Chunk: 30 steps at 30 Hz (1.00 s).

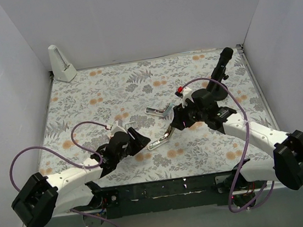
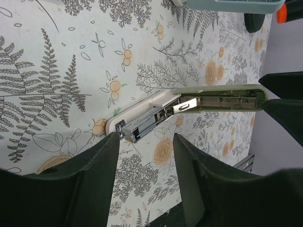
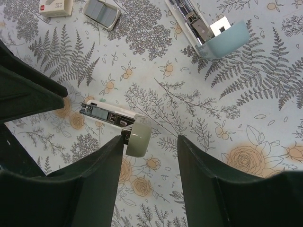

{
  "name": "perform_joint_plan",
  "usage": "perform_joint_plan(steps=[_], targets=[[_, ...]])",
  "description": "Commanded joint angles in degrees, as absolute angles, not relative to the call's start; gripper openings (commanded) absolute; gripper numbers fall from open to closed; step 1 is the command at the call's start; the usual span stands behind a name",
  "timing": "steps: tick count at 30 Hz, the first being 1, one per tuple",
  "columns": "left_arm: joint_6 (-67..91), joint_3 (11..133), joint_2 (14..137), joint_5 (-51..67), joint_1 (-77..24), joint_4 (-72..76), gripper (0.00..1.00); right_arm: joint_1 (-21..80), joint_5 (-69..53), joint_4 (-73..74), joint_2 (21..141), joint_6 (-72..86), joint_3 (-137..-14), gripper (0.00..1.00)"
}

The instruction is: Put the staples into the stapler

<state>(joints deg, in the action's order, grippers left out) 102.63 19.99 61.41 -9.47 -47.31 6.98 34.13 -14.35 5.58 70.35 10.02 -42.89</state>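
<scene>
1. White walls (image 1: 140, 20) close in three sides of a table spread with a floral cloth (image 1: 202, 74); a white wedge (image 1: 61, 62) stands in the far left corner.
2. We see the light-blue stapler (image 1: 159, 111) lying near the middle of the cloth, swung open, with its metal rail bared; in the right wrist view it (image 3: 222, 40) sits at the upper right, apart from both arms.
3. We find the staples along the top edge of the right wrist view; the cardboard box (image 3: 56, 5) bears a red mark, and just beside it the grey staple block (image 3: 102, 13) rests in a small tray; both lie well apart from the light-blue stapler.
4. An olive-green stapler (image 1: 162, 140) lies open between the two arms, nearer the bases than the blue one.
5. We see the left gripper (image 2: 147, 142) spread wide and holding nothing; the white end of the olive-green stapler (image 2: 222, 101) lies just past its fingertips.
6. The right gripper (image 3: 150, 142) is likewise spread wide and empty; the rounded end of the olive-green stapler (image 3: 111, 113) sits just by one fingertip, and we cannot tell whether they touch.
</scene>
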Motion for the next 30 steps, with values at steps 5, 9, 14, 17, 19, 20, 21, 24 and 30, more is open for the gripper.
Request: perform_joint_plan(steps=[5,9,14,17,19,20,21,24,30], targets=[[104.2,19.6,64.0,-5.9,-46.4,10.6,0.45,34.1,-16.6,3.7,71.7,11.0,-45.6,0.49],[104.3,19.7,64.9,-5.1,-46.4,10.9,0.41,34.1,-18.0,4.1,72.1,10.9,-45.8,0.4],[103.7,20.6,67.2,-3.5,-46.2,11.4,0.38,34.7,-17.7,5.6,71.3,9.8,-46.2,0.32],[103.2,21.9,69.3,-2.6,-46.1,11.3,0.36,35.9,-15.0,6.9,70.9,9.3,-47.0,0.31],[102.8,22.4,70.7,-1.8,-46.1,11.4,0.36,36.5,-13.3,7.2,70.7,9.3,-47.3,0.29],[102.7,23.0,71.2,-1.0,-46.1,11.3,0.36,36.7,-12.7,7.2,70.5,9.2,-47.3,0.29],[102.3,23.4,71.7,-0.5,-46.1,11.4,0.36,37.1,-11.4,7.2,70.1,9.2,-47.4,0.29],[101.4,24.5,73.6,2.1,-46.1,11.7,0.36,38.7,-9.0,7.0,69.3,9.1,-47.2,0.27],[100.5,26.1,76.1,4.0,-46.1,11.8,0.36,42.6,-3.0,6.7,68.2,7.6,-46.6,0.24]])
